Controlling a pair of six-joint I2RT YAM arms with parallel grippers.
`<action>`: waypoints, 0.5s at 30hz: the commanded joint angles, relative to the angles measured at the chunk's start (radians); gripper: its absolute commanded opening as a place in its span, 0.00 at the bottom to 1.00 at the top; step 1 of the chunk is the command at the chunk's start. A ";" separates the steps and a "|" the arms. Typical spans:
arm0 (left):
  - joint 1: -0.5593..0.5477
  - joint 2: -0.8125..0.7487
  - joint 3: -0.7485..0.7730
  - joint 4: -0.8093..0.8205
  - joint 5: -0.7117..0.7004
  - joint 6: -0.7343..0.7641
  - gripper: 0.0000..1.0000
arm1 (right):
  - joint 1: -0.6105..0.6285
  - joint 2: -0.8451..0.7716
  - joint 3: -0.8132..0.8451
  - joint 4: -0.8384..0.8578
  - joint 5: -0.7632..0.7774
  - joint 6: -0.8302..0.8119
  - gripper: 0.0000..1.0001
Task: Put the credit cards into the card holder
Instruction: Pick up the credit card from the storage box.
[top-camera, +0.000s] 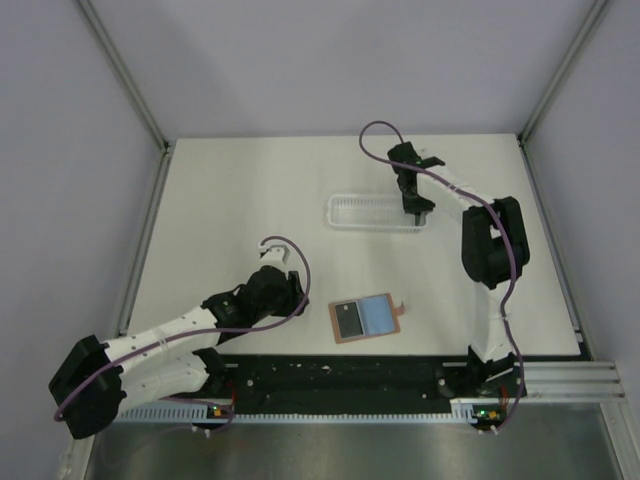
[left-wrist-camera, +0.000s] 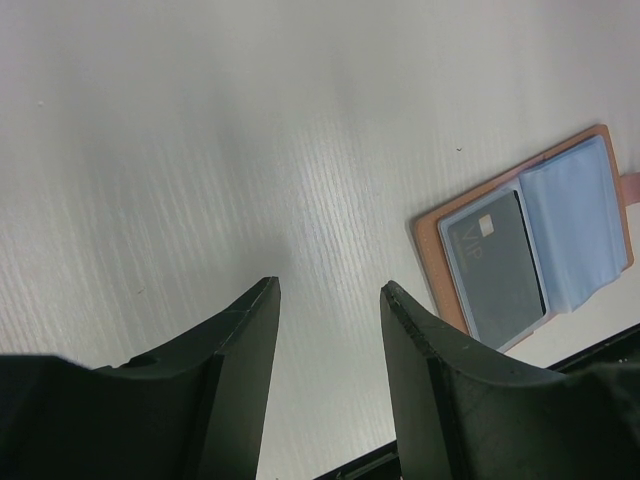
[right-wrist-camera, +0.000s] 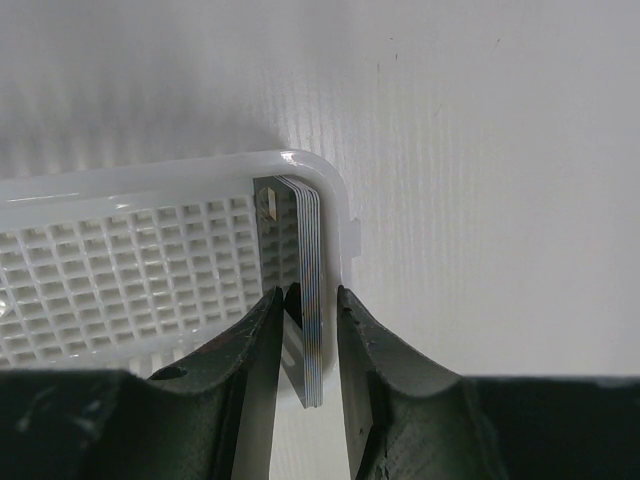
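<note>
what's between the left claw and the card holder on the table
Nothing: only bare white table lies between the open left claw and the open card holder. The top external view shows the gap; the left wrist view shows it too.

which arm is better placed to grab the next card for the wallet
Right. The right gripper already straddles a stack of cards standing on edge at the end of the white tray. The left gripper is open, empty, over bare table beside the open card holder.

We see glossy white plastic tray, matt leather-like card holder w/ clear plastic sleeves, smooth matt table.
</note>
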 joint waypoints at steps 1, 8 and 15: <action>0.006 0.005 0.012 0.038 0.007 -0.002 0.51 | -0.012 -0.073 -0.015 0.013 0.036 -0.012 0.28; 0.006 0.002 0.012 0.038 0.007 -0.005 0.50 | -0.011 -0.097 -0.015 0.012 0.044 -0.018 0.28; 0.006 0.004 0.011 0.038 0.007 -0.005 0.50 | -0.011 -0.114 -0.015 0.013 0.045 -0.021 0.27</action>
